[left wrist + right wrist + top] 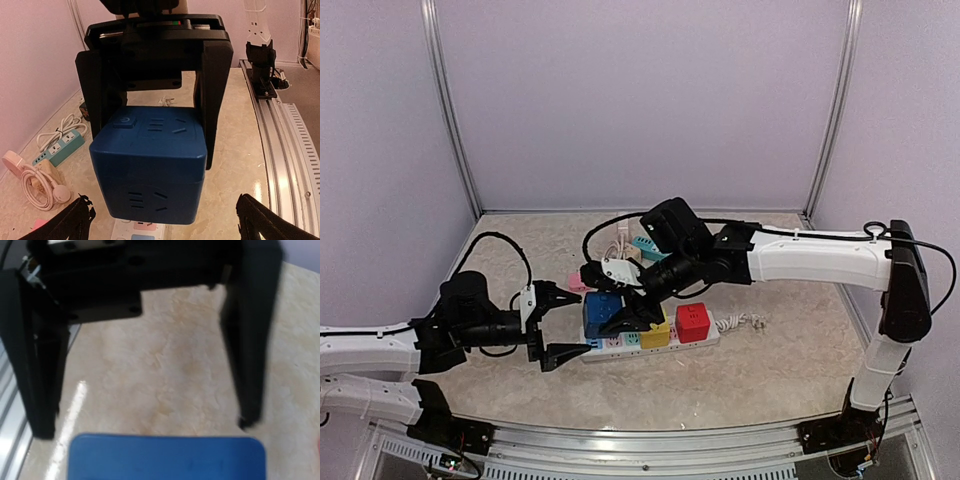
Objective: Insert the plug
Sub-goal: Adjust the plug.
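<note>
Insertion in hand: the cube plug (603,310) is held in the air above the strip (620,345), toward the near edge of the table (770,370). The right claw (145,427) grips it. The left claw (585,323) is released alongside. Next: take the cube with the left claw.

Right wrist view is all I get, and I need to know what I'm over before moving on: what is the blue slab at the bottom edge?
Observer: It is the top of a blue cube, a socket adapter, over the left end of a white power strip.
Operator: Is anything on that strip?
Observer: A yellow cube and a red cube stand in a row on it.
Operator: Where is the left hand?
Observer: The left hand is open, just off the strip's left end, pointing at the blue cube and apart from it.
</note>
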Motion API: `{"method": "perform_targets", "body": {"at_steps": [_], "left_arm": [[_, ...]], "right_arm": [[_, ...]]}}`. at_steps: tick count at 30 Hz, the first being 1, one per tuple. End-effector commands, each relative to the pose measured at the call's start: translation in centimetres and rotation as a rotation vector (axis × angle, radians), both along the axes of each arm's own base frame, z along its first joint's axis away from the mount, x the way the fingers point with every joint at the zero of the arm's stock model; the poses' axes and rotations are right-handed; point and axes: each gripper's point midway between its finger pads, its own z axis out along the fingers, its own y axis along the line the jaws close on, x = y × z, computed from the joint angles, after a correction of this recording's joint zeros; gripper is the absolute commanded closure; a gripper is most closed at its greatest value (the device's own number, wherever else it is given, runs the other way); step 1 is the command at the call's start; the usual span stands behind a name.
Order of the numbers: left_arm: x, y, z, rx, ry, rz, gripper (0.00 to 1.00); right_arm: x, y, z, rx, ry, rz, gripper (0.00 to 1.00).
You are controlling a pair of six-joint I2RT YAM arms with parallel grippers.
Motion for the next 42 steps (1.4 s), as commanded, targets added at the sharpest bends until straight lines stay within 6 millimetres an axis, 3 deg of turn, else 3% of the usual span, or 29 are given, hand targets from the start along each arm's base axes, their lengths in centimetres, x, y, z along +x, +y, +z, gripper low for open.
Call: {"method": "perform_targets", "body": {"at_steps": [1,9,14,19,22,23,30,34,36,42], "left_arm": [[0.0,-0.8,1.6,-0.053,0.014,-0.005,0.01],[-0.2,-1.0,1.2,-0.035,0.027,-0.014,0.15],[-0.4,-1.1,1.3,-0.029,0.004,-0.033,0.36],[-0.4,-1.0,1.0,-0.020,0.020,-0.029,0.34],[-0.4,-0.9,0.7,-0.011,0.022,-0.025,0.17],[-0.3,-0.8,0.7,-0.009,0.021,-0.023,0.16],[0.0,-0.8,0.6,-0.001,0.023,-0.007,0.28],[0.2,-0.6,0.4,0.006,0.030,0.010,0.31],[0.2,-0.6,0.3,0.009,0.026,0.010,0.38],[0.5,-0.7,1.7,-0.029,-0.016,0.017,0.84]], "right_arm": [[-1.6,1.2,2.6,0.072,-0.063,0.048,1.00],[-2.2,1.6,3.1,0.084,-0.088,0.060,1.00],[-2.2,1.8,3.1,0.085,-0.096,0.057,1.00],[-2.1,1.8,3.6,0.094,-0.103,0.053,1.00],[-2.2,1.8,3.8,0.096,-0.105,0.056,1.00],[-2.2,1.8,3.9,0.096,-0.106,0.055,1.00],[-2.5,1.9,4.0,0.099,-0.110,0.064,1.00],[-2.9,2.0,4.6,0.112,-0.108,0.078,1.00],[-3.0,2.0,4.9,0.121,-0.112,0.080,1.00],[-2.8,2.1,4.1,0.096,-0.104,0.069,1.00]]}}
